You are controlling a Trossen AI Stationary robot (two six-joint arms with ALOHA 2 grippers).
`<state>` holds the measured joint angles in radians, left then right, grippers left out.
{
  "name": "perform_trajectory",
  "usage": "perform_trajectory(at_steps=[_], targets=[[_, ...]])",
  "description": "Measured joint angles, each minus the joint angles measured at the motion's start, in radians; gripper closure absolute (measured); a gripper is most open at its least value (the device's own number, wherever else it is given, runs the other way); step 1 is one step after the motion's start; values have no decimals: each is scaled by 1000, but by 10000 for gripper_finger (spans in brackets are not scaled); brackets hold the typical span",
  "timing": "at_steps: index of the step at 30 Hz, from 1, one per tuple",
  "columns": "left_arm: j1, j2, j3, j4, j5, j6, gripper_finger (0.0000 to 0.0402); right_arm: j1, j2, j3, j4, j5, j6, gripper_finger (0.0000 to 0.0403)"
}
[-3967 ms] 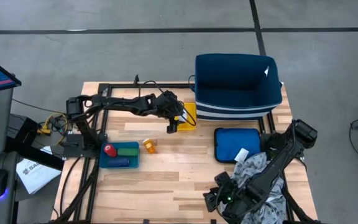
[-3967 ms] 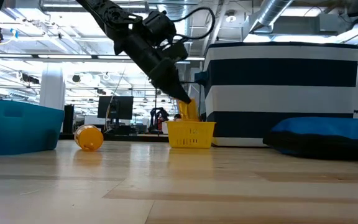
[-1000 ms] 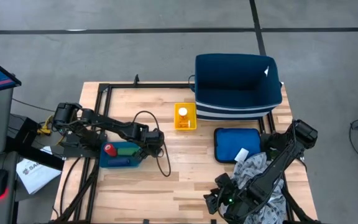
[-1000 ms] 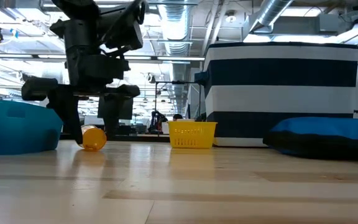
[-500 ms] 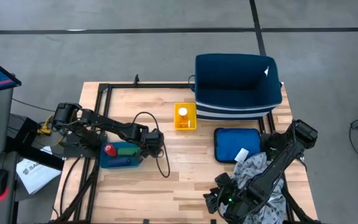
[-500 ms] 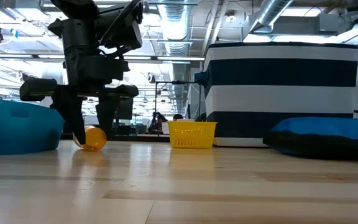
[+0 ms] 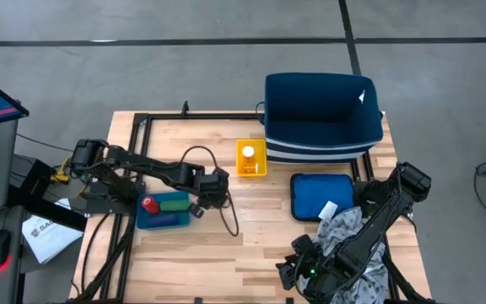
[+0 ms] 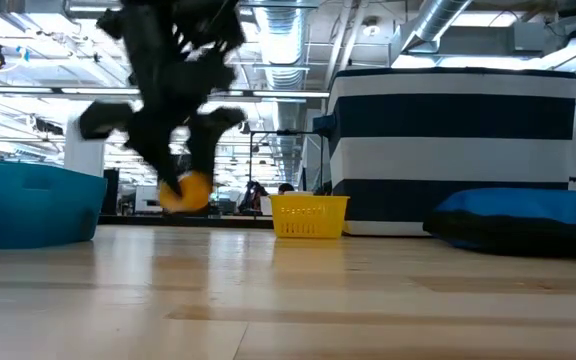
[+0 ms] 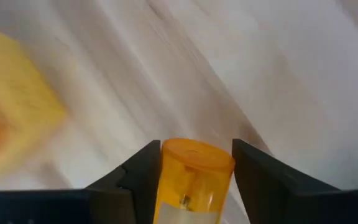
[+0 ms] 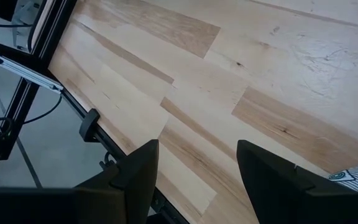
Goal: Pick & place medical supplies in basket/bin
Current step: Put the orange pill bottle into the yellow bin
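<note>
Left tool [image 9: 194,180] clamped the small orange pill bottle [image 9: 191,177], raised clear of the wooden surface [image 8: 288,300] for carrying; right tool [image 10: 197,180] apart.

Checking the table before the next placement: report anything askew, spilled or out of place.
Nothing spilled. The grey patterned cloth lies crumpled under the right arm, overlapping the blue pad. The left pincer holds an orange pill bottle clear of the table.

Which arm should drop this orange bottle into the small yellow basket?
Left. The left gripper already holds the orange bottle, lifted off the table close to the yellow basket. The right gripper sits open at the table's near edge by the grey cloth.
</note>
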<state>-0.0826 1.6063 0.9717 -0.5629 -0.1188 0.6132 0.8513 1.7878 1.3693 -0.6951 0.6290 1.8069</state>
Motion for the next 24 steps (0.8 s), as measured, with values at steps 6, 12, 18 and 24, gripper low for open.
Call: perform_trajectory(at_steps=[6,12,18,24], targets=[[31,-73,84,84,-40,-21,231,-1,0,0,-1,0,0,189],[180,-106,90,409,27,-328,231,-1,0,0,-7,0,0,189],[319,-29,89,708,180,-602,231,-1,0,0,-15,1,18,189],[343,89,89,951,228,-855,231,-1,0,0,-23,1,36,189]])
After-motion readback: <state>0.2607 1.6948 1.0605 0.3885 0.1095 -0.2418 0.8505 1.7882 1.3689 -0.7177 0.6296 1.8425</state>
